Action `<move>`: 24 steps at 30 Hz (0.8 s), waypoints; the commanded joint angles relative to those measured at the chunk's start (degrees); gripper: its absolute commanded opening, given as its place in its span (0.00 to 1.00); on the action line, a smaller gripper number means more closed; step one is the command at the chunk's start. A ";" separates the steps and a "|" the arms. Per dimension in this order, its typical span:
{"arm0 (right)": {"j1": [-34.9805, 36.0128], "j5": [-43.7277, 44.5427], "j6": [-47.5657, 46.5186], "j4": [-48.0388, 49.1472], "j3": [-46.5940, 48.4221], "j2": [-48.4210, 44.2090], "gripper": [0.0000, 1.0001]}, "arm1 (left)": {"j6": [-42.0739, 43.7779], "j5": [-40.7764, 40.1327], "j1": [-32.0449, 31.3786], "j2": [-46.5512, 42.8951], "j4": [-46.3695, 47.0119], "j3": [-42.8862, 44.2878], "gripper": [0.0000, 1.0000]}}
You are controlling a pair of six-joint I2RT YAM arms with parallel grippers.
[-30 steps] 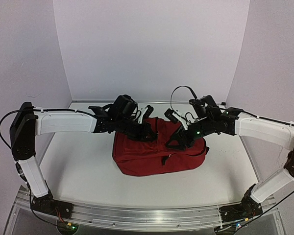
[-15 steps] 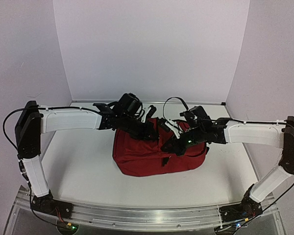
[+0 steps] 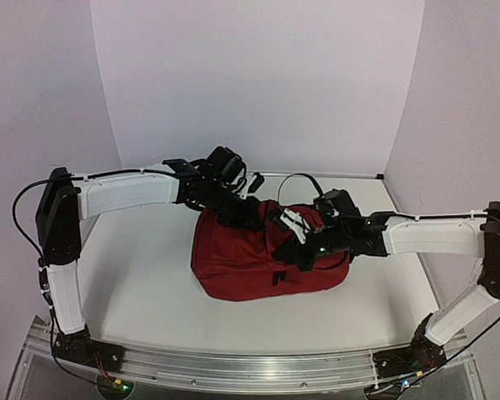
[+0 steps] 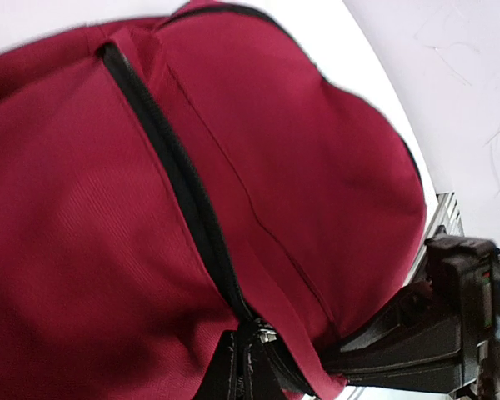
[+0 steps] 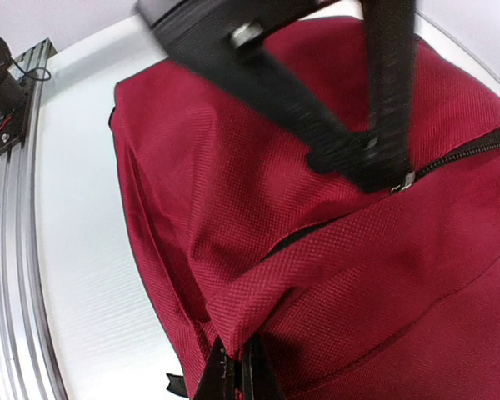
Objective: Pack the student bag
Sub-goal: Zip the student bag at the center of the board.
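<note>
Student bag [image 3: 242, 267] lies mid-desk [image 3: 142, 283], its zipper [image 4: 183, 200] apparently closed, left gripper [image 4: 242, 371] clamped on the zipper's end, right gripper [image 5: 237, 375] pinching red fabric; opening and packing seemingly remain.

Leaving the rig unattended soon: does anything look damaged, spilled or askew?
Nothing stands out. The student bag lies slumped on the table, no tear or spill showing; its fabric just bunches into a fold where the right pincer pinches it.

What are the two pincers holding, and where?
Both hold the student bag. The left pincer pinches the black zipper at its end; the right pincer pinches a fold of red fabric.
</note>
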 commanded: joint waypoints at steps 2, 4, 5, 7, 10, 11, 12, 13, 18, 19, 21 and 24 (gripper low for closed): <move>2.98 -8.04 -0.50 -7.84 -2.67 -2.42 0.00 | 5.36 -3.36 4.15 -2.04 2.64 4.70 0.01; 3.02 -11.18 -0.41 -8.39 -2.48 -2.84 0.00 | 5.41 -2.63 4.13 -4.09 3.83 1.47 0.02; 3.11 -12.63 -0.73 -8.79 -2.45 -2.97 0.00 | 5.55 -1.88 4.13 -5.41 4.73 -0.30 0.03; 3.97 -13.57 -1.75 -9.42 -2.76 -3.00 0.00 | 5.43 -2.67 4.21 -6.87 5.80 -2.87 0.04; 5.28 -14.34 -3.10 -9.72 -3.46 -2.11 0.00 | 5.33 -5.66 4.18 -6.44 5.24 -2.38 0.05; 5.75 -14.25 -3.38 -9.74 -3.48 -1.82 0.00 | 5.45 -6.70 4.26 -5.55 4.88 -1.59 0.05; 6.11 -14.00 -3.53 -9.82 -3.33 -1.56 0.00 | 5.61 -7.68 4.33 -4.53 4.19 0.03 0.05; 6.36 -13.75 -3.64 -9.90 -3.15 -1.37 0.00 | 5.82 -8.49 4.44 -3.37 3.34 1.85 0.05; 6.71 -13.40 -4.22 -10.25 -3.35 -0.99 0.00 | 6.93 -10.26 5.81 2.92 -0.02 11.63 0.07; 6.72 -13.34 -4.46 -10.29 -3.70 -1.21 0.00 | 7.00 -10.00 6.38 3.95 -0.75 13.57 0.07; 6.68 -13.25 -4.90 -10.40 -4.25 -1.55 0.00 | 7.31 -9.59 7.34 6.52 -1.89 16.54 0.07; 6.74 -13.36 -5.36 -10.66 -4.57 -1.93 0.00 | 7.68 -8.45 8.62 9.74 -2.31 20.51 0.07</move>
